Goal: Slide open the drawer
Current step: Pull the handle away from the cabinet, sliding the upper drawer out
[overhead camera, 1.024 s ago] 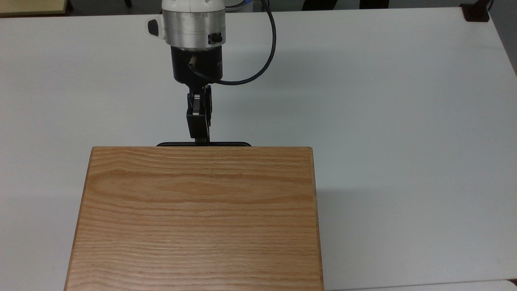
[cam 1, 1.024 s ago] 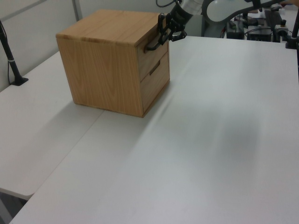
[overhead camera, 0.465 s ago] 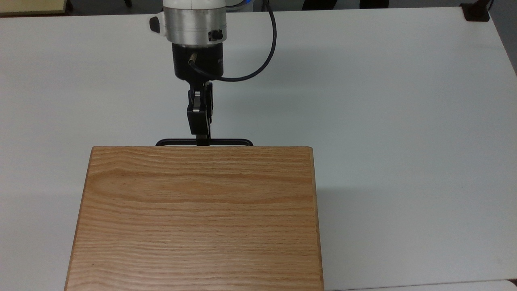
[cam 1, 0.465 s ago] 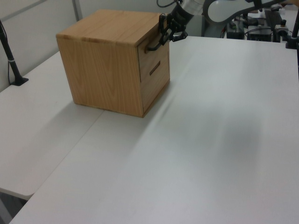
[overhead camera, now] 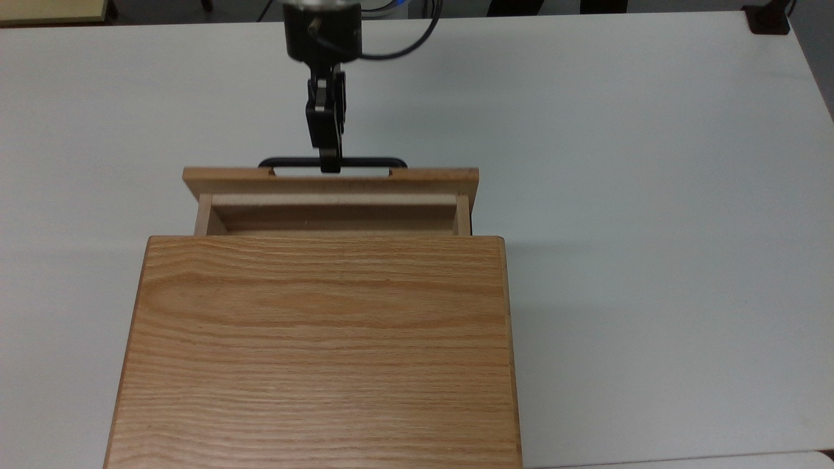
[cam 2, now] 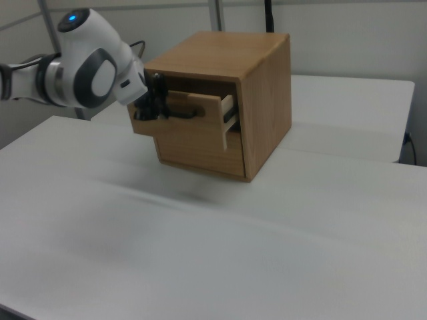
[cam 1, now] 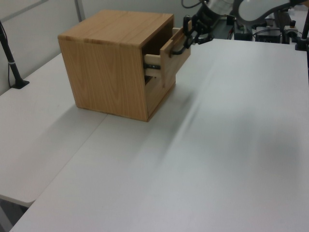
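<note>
While jaws clamp its thin black bar handle | boxy oak-grain drawer juts out

An oak-grain cabinet stands on a white table.

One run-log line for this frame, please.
end effector: shut on handle | drawer: partly slid out | cabinet: on table
</note>
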You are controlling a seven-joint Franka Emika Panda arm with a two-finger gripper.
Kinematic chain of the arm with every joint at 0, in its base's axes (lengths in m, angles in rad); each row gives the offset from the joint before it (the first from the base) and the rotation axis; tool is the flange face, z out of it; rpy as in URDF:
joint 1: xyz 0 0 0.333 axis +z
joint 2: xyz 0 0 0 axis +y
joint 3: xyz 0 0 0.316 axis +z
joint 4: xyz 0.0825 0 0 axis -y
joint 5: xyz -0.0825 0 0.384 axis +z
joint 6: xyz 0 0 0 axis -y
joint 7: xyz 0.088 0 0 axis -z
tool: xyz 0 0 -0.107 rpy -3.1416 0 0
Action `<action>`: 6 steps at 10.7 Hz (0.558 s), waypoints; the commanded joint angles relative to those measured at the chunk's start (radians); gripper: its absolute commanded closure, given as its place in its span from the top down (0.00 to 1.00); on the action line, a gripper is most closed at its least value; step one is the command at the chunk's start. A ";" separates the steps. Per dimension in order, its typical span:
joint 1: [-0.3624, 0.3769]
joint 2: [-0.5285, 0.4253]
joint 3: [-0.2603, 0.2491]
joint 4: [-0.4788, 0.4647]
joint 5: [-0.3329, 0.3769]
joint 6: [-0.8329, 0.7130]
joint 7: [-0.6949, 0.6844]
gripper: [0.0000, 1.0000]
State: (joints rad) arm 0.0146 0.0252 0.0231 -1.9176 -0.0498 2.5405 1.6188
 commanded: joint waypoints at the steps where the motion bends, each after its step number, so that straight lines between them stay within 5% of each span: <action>1: 0.001 -0.188 -0.003 -0.143 -0.009 -0.128 0.058 0.02; 6: 0.001 -0.189 -0.005 -0.132 -0.016 -0.201 0.056 0.07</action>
State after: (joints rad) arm 0.0146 -0.1321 0.0232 -2.0400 -0.0498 2.3793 1.6376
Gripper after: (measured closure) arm 0.855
